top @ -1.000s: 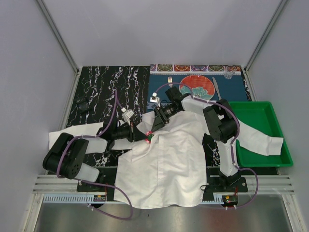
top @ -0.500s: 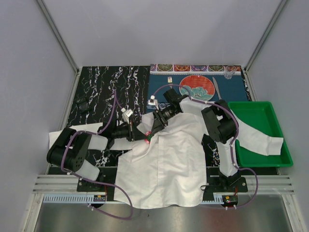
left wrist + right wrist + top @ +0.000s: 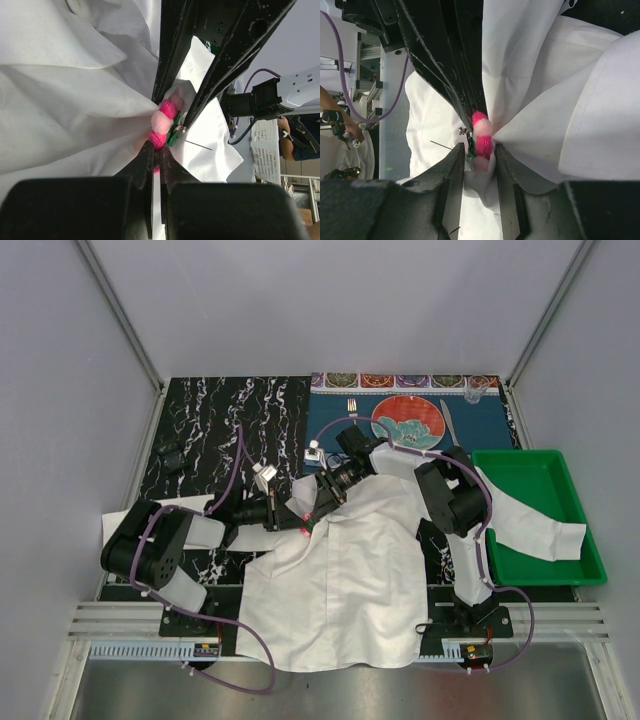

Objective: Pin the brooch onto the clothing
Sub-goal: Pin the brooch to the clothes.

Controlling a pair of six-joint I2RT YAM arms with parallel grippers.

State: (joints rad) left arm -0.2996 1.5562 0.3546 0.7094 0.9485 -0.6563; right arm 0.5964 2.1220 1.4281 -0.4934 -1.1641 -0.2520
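Note:
The white shirt [image 3: 340, 570] lies spread over the table between the arms, one sleeve reaching into the green tray. The small pink-and-red flower brooch [image 3: 306, 528] sits at its upper left edge, where both grippers meet. My left gripper [image 3: 156, 149] is shut on the brooch's lower petal [image 3: 157, 138]; the thin pin [image 3: 198, 145] sticks out bare to the side. My right gripper [image 3: 479, 150] comes from the opposite side and is closing on a bunched fold of shirt [image 3: 487, 182] with the brooch [image 3: 482, 137] pressed against it. Cloth hides the brooch's back.
A green tray [image 3: 560, 570] stands at the right. A blue place mat with a round red-and-teal plate [image 3: 408, 420], a fork [image 3: 352, 407] and a knife [image 3: 449, 425] lies at the back. A black marbled mat [image 3: 220, 420] covers the back left.
Both grippers have stayed together at the brooch. The left arm's elbow has shifted slightly right and the right wrist slightly left; the shirt fold barely moved.

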